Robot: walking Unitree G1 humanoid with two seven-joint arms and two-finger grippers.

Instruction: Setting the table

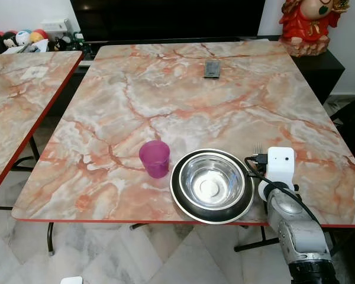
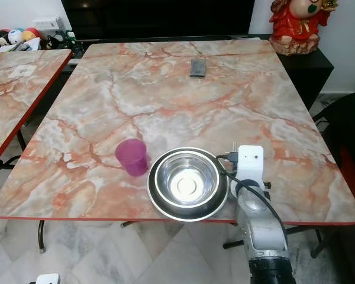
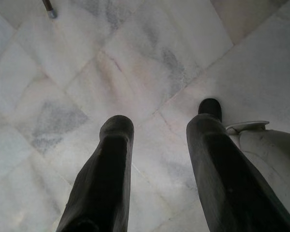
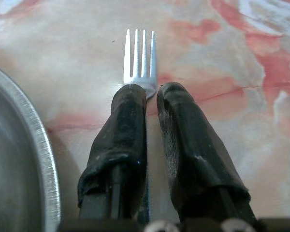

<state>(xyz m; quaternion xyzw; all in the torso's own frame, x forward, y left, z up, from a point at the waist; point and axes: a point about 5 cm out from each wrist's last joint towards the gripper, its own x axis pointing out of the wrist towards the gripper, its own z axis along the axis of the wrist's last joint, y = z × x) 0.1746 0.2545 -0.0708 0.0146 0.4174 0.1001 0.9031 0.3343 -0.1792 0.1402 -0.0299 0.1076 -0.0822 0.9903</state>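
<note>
A purple cup stands near the front edge of the marble table. Right beside it a steel bowl sits in a metal plate. My right gripper is slightly open over a silver fork, low over the tabletop just right of the plate. The tines point away from me past the white wrist module. The fork lies on the table. My left gripper hangs open over the floor, holding nothing.
A small dark flat object lies at the far middle of the table. A second marble table stands to the left across a narrow gap. A red figurine sits on a dark cabinet at the back right. The floor is pale marble tile.
</note>
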